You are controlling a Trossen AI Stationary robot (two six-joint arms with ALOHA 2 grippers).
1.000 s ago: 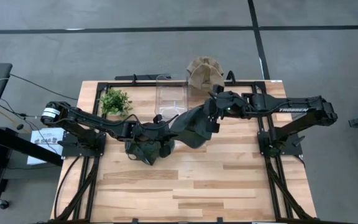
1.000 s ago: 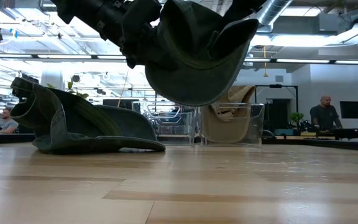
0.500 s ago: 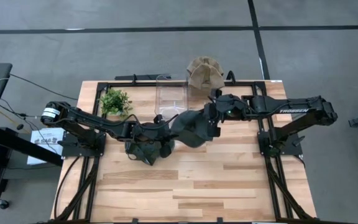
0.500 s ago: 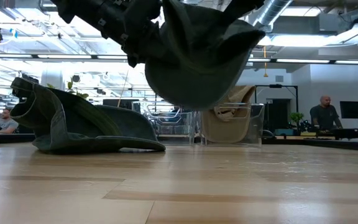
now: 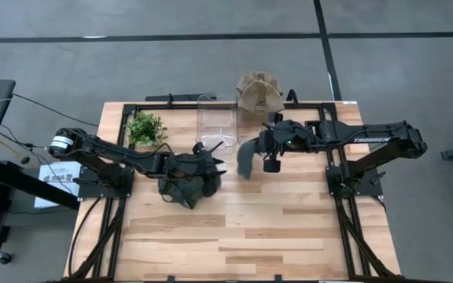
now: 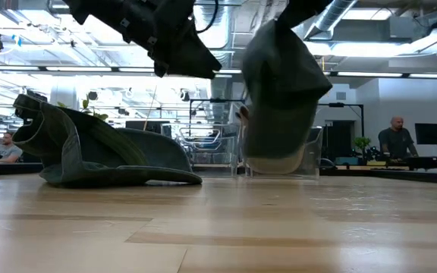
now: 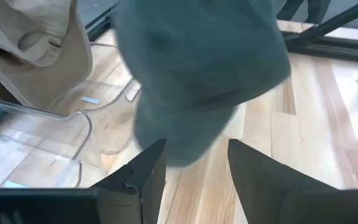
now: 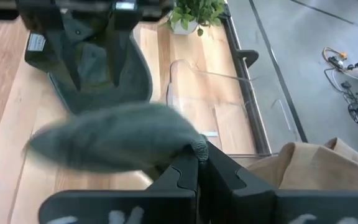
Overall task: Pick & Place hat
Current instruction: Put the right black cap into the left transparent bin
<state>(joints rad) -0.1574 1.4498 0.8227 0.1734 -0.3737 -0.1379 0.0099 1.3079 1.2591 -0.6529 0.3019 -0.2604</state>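
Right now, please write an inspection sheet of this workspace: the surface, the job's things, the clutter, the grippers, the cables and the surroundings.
Surface: light wooden table, black frame at its edges.
Job's things: dark green hat hanging in the air from the right gripper; second dark green hat lying on the table; tan hat at the far edge, beside a clear plastic bin.
Clutter: small potted plant.
Grippers: left gripper open, apart from the hanging hat; right gripper shut on that hat's edge.
Cables: thin cables on the floor left of the table.
Surroundings: grey floor; a person at a desk far behind.
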